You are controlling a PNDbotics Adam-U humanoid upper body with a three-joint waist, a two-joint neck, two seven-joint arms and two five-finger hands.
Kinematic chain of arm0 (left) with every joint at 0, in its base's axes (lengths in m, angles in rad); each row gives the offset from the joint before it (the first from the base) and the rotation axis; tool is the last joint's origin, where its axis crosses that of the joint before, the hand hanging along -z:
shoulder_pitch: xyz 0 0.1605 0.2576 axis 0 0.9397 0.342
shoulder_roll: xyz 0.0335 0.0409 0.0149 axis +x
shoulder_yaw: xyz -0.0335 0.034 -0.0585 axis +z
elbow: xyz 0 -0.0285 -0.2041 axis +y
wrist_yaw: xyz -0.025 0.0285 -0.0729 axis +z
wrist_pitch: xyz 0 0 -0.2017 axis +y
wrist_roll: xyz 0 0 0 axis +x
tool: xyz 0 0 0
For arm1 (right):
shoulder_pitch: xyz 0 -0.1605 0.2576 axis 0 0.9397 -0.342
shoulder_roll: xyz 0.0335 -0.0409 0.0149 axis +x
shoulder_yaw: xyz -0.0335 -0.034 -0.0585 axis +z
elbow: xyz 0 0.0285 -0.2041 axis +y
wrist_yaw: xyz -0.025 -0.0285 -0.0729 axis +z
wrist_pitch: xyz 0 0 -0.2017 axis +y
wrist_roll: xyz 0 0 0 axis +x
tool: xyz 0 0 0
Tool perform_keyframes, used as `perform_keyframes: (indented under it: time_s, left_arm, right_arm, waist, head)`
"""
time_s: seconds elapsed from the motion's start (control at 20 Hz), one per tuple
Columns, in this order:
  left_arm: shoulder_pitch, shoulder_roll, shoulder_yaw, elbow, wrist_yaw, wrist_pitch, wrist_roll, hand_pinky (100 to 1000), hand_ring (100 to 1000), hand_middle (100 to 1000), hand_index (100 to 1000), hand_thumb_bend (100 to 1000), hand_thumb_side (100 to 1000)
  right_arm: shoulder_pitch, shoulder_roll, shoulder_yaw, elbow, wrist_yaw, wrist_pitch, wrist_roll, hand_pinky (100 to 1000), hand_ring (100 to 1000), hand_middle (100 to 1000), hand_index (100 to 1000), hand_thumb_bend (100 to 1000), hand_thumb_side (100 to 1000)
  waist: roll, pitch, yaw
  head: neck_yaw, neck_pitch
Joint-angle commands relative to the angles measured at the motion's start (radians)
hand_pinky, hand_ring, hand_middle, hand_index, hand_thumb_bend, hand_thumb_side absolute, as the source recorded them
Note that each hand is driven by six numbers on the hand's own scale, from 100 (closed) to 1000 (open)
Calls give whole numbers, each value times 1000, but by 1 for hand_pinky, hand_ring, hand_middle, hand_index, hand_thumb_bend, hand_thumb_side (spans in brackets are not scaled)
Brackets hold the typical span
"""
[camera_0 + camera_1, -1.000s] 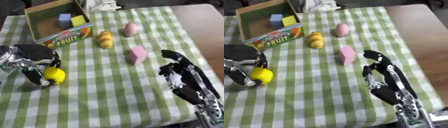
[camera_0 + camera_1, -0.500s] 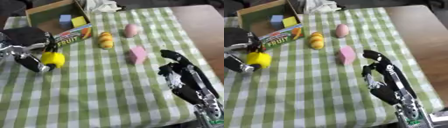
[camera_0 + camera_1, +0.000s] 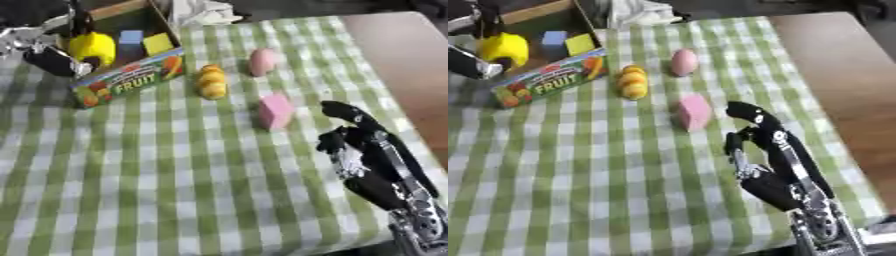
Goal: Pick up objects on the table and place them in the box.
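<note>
Left hand: [image 3: 48, 47] up at the far left, over the near-left part of the box, fingers curled round the lemon.
Lemon: [image 3: 92, 47] bright yellow, rounded and a little lumpy, plain skin with no marking to be seen; held in the left hand above the box's left side, whether it touches the floor of the box cannot be told.
Box: [image 3: 131, 80] open cardboard carton at the far left of the table, brown inside, its near wall printed with fruit pictures and the word FRUIT in green and red.
Blue block: [image 3: 130, 37] small cube, inside the box toward its right side.
Yellow block: [image 3: 158, 43] small cube just beside the blue one, to its right, also inside the box.
Orange fruit: [image 3: 211, 81] a lumpy yellow-orange piece on the cloth, just right of the box's near corner.
Pink egg: [image 3: 262, 61] pale pink, oval, lying on the cloth to the right of the orange fruit and further back.
Pink block: [image 3: 275, 111] pink, box-shaped, near the middle of the cloth, between the orange fruit and the right hand.
Right hand: [image 3: 372, 160] at the lower right, resting above the cloth, fingers relaxed and spread, holding nothing.
Cloth: [image 3: 175, 175] green and white check, covering the table.
White rag: [image 3: 199, 10] crumpled at the far edge, to the right of the box.
</note>
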Motion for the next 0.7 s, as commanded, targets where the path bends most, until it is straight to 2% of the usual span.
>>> perform_keyframes:
  time_s: [0.05,0.2,0.4,0.65,0.7]
  left_arm:
    - [-45,-25,53,121,-56,31,89,650,555,519,704,239,250]
    - [-57,-44,60,186,-88,42,136,678,597,569,752,243,265]
    - [-58,-56,64,222,-113,45,148,725,672,654,828,247,277]
    - [-53,-47,57,209,-115,35,132,811,776,788,917,443,308]
    - [-52,-43,55,199,-114,30,125,824,788,806,927,452,401]
  right_arm:
    - [-6,-3,2,-19,-6,-1,6,694,525,884,832,100,468]
    - [-9,-2,3,-19,-7,-1,9,694,525,884,832,100,468]
    - [-9,-1,4,-20,-8,-1,10,694,525,884,832,100,467]
    - [-10,-1,3,-19,-7,-1,10,694,522,884,832,100,468]
    - [-10,-1,3,-19,-7,-1,10,694,521,884,832,100,468]
  waist:
    - [1,-11,-5]
    - [1,-8,-10]
    - [-1,-5,-12]
    - [-1,-3,-10]
    - [0,-3,-9]
  head:
    - [8,4]
    - [9,4]
    - [11,4]
    - [9,4]
    - [8,4]
